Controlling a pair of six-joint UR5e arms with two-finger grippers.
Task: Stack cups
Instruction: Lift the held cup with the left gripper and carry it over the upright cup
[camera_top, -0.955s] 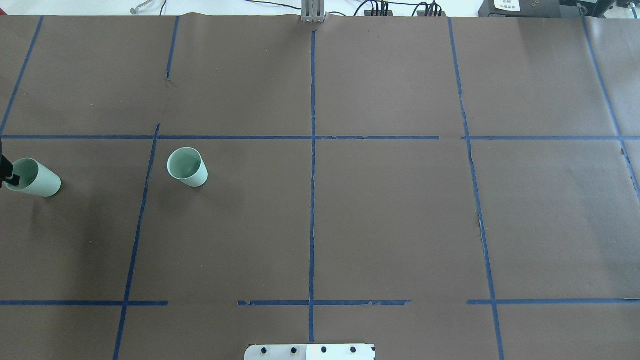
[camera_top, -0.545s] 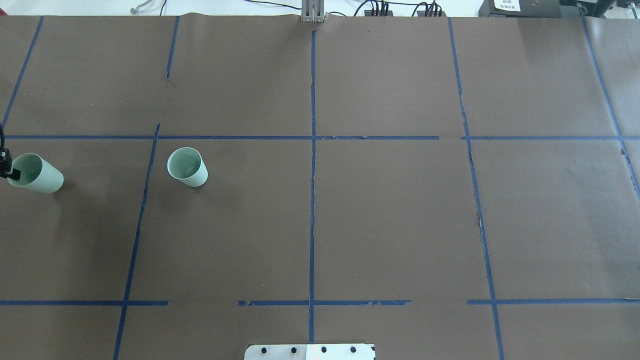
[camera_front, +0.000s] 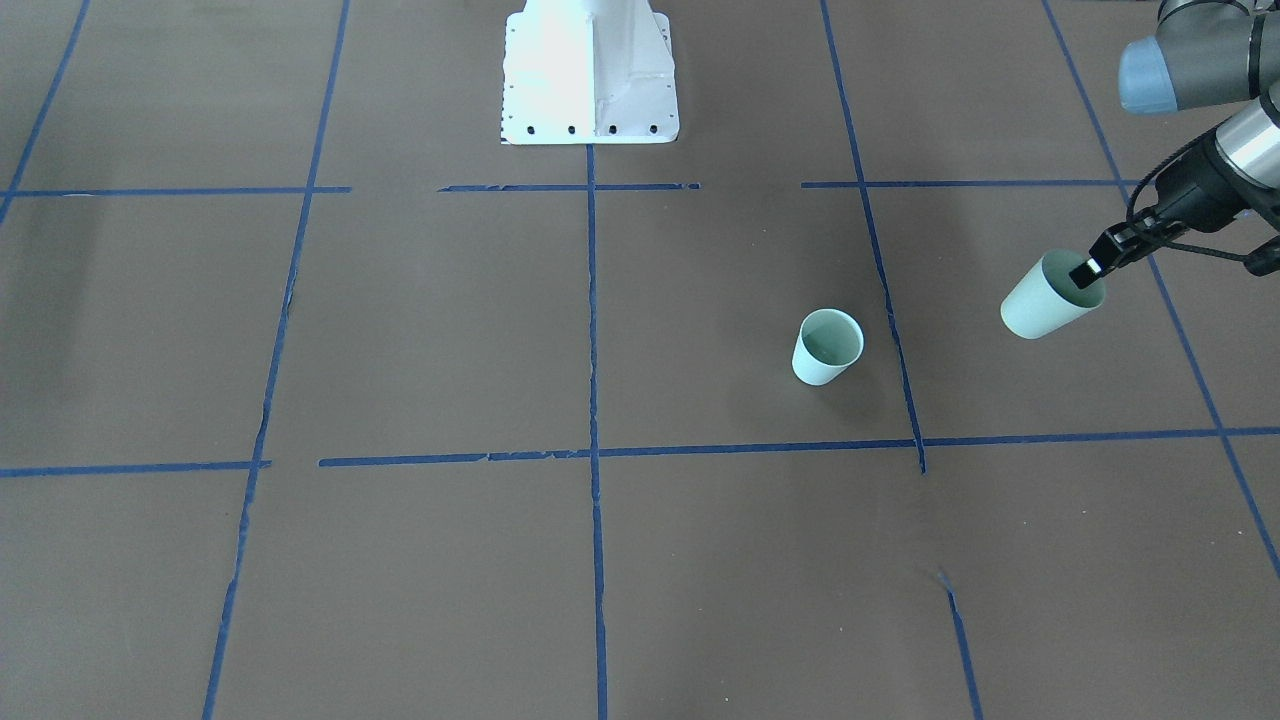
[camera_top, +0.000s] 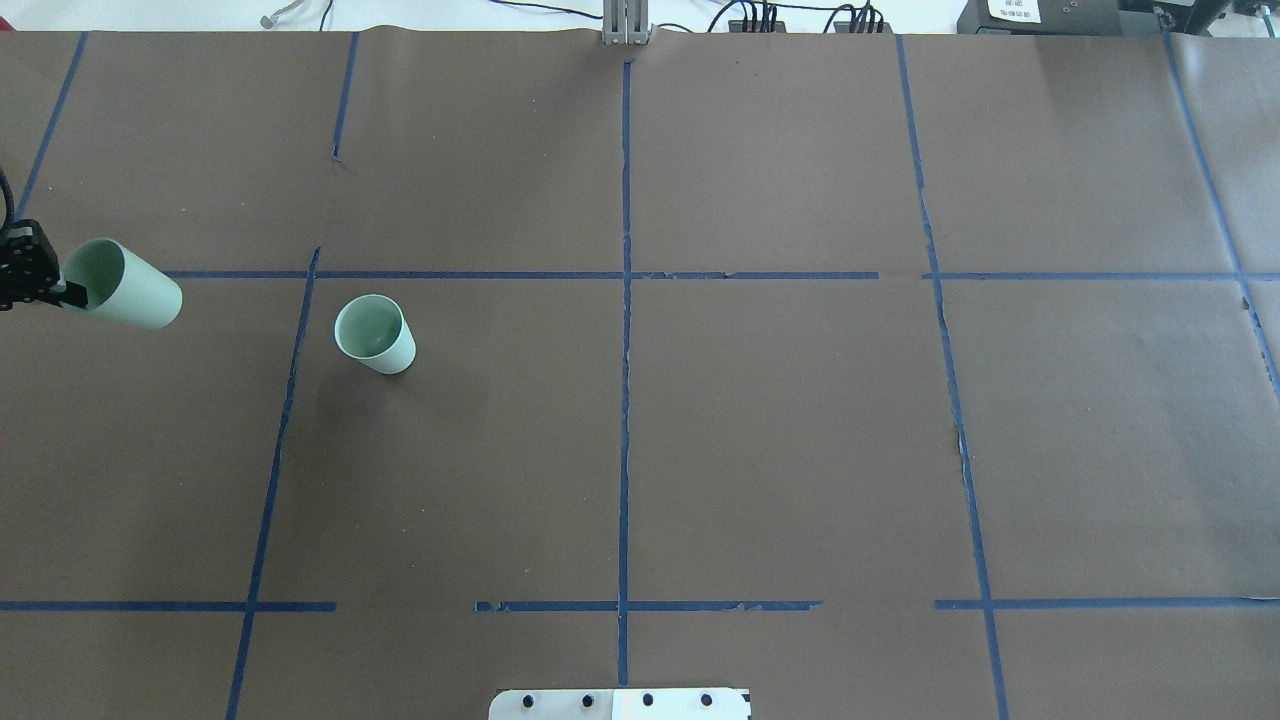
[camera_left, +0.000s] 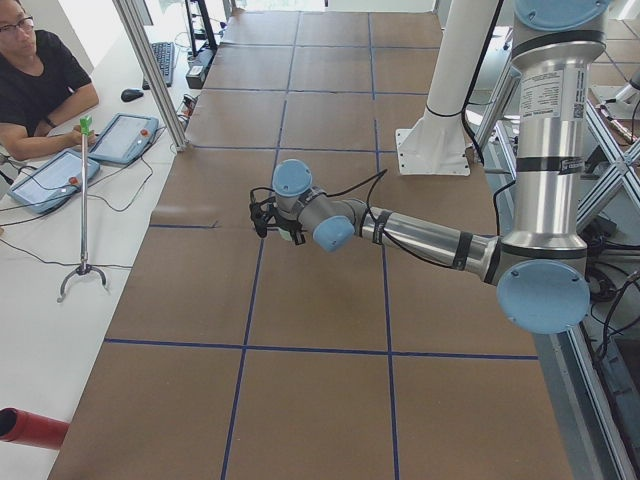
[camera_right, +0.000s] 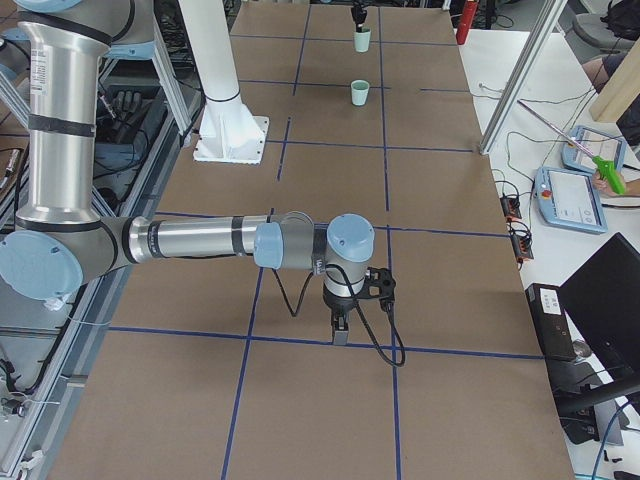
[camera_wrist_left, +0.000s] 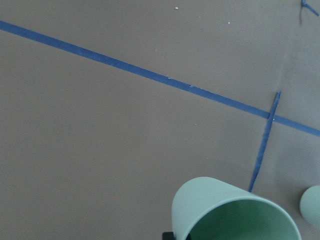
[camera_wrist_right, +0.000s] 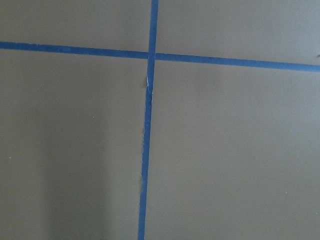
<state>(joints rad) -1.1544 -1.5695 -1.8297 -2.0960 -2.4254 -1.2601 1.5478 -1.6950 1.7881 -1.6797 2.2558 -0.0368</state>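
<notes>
Two pale mint-green cups. One cup (camera_top: 375, 335) stands upright on the brown table left of centre; it also shows in the front view (camera_front: 828, 347) and at the left wrist view's right edge (camera_wrist_left: 312, 206). My left gripper (camera_top: 68, 293) is shut on the rim of the other cup (camera_top: 128, 285), one finger inside it. That cup hangs tilted above the table (camera_front: 1040, 303), its mouth close under the wrist camera (camera_wrist_left: 225, 212), apart from the standing cup. My right gripper (camera_right: 340, 328) shows only in the right side view, over bare table; I cannot tell whether it is open.
Brown paper with blue tape lines (camera_top: 625, 300) covers the table. The robot's white base plate (camera_front: 590, 80) is at the near middle edge. Cables and boxes (camera_top: 800, 18) lie along the far edge. An operator (camera_left: 30, 80) sits beyond the table's far edge.
My left gripper has lifted the held cup off the table and carried it away from the robot and slightly right. The standing cup has not moved.
</notes>
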